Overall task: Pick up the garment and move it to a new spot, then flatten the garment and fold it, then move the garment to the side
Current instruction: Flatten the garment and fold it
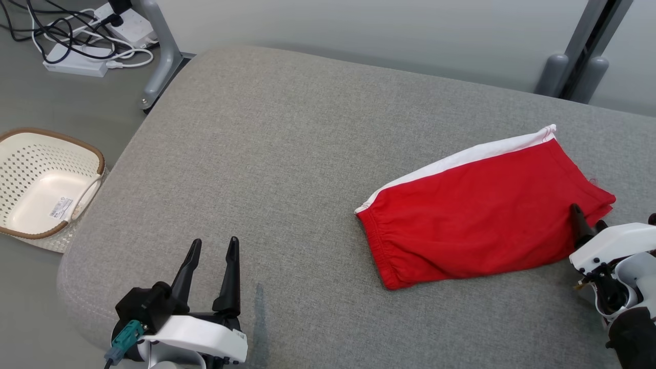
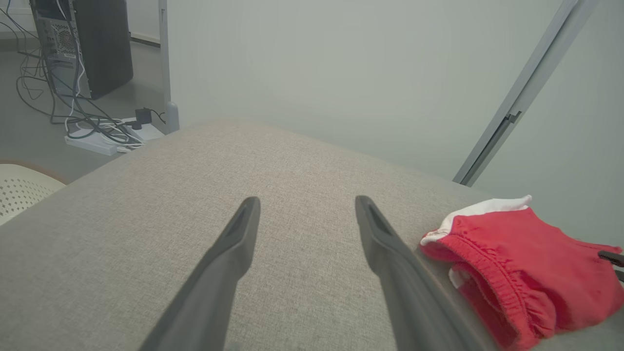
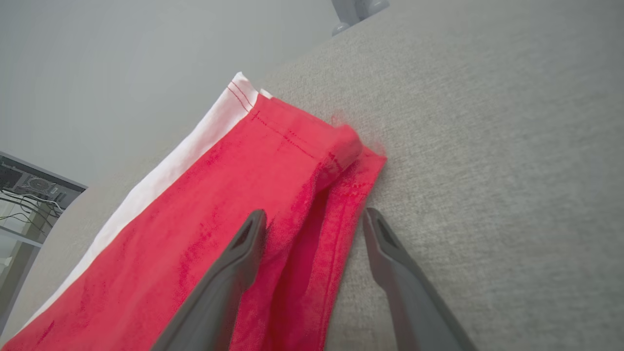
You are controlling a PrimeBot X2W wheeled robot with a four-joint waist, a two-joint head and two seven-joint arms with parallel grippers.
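Note:
The garment, red shorts with a white side stripe, lies folded flat on the right part of the grey padded table. My right gripper stands open at the garment's near right corner. In the right wrist view the right gripper straddles the hem of the garment, one finger over red cloth and the other over bare grey surface. My left gripper is open and empty at the table's near left, well apart from the garment. In the left wrist view the left gripper has the garment to its right.
A cream perforated basket sits on the floor left of the table. Power strips with tangled cables lie beside a grey metal leg at the far left. A dark computer tower stands behind them. Grey posts rise at the far right.

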